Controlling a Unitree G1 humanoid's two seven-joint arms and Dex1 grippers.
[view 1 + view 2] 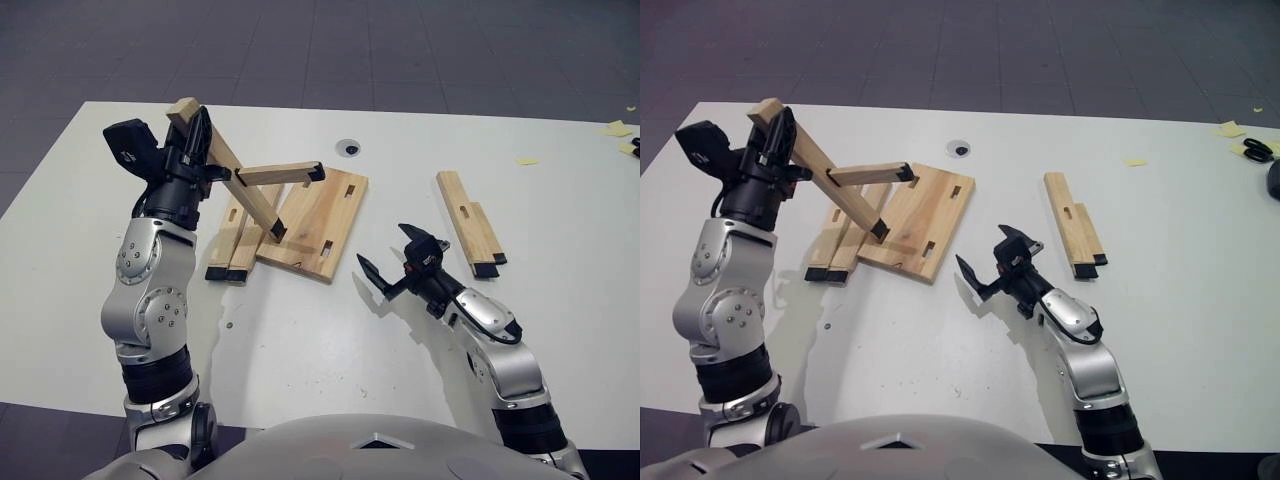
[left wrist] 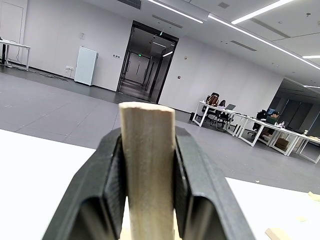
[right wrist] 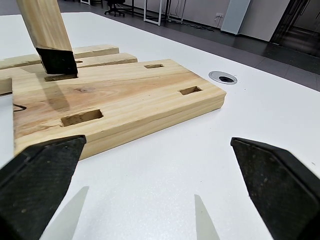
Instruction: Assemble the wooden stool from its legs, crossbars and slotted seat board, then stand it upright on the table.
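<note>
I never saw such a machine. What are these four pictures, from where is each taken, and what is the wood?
It is a humanoid robot; each arm ends in a two-fingered gripper. Two pictures come from cameras on its head, looking down at a white table; the other two from a camera on each wrist. The left gripper is shut on a wooden leg with a crossbar joined to it, held tilted, its dark end down at the slotted seat board. The right gripper hangs open beside the board. Two legs lie at its left edge, two more pieces farther right.
</note>
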